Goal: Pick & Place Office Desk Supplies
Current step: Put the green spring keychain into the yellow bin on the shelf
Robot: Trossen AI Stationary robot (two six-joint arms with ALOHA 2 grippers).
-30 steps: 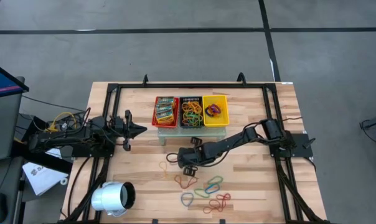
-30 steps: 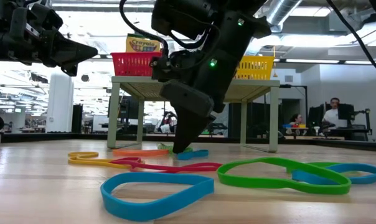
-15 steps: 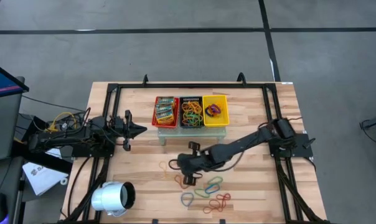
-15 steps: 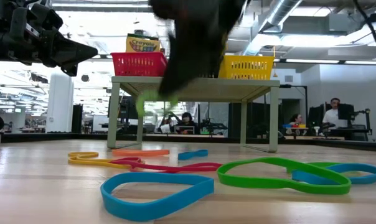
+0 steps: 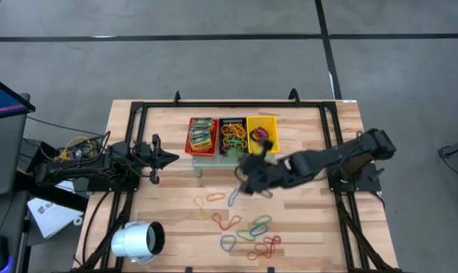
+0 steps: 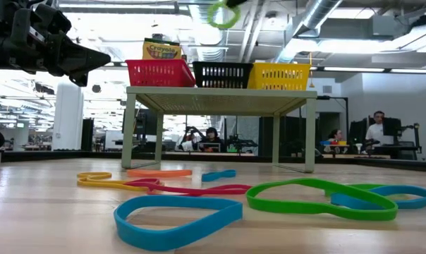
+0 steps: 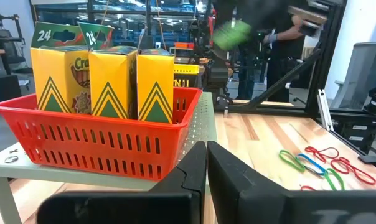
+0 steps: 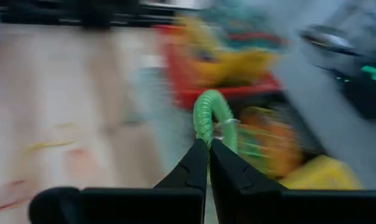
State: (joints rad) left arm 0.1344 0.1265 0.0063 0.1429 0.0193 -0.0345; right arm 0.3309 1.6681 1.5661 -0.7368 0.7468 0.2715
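My right gripper [image 5: 246, 180] hangs high over the table's middle, just in front of the basket stand, shut on a green rubber band [image 8: 210, 115]. The low view shows that band [image 6: 222, 14] at its top edge. Several more rubber bands [image 5: 252, 231] lie flat on the wood nearer the front, with an orange one [image 5: 214, 197] and a blue one [image 5: 234, 199] farther back. At the table's left side my left gripper [image 5: 172, 158] is shut and level, pointing at the red basket [image 5: 201, 135], and holds nothing. My right gripper pinches the green rubber band by one end of its loop [image 8: 205, 138] between its two fingertips. The rest of the loop sticks out beyond the fingertips. The band is lifted clear of the table, high above the other bands.
Red, black [image 5: 232, 136] and yellow [image 5: 261, 134] mesh baskets stand in a row on a small raised stand [image 6: 220, 92] at the far middle. Crayon boxes [image 7: 101, 78] fill the red one. A white cylinder [image 5: 138, 241] lies at the near left. Dark frame rails border the table.
My right gripper has risen steeply from the bands on the table, carrying the green band up with it. It has swung toward the far edge and the baskets, tipping from pointing steeply down to a shallower slant.
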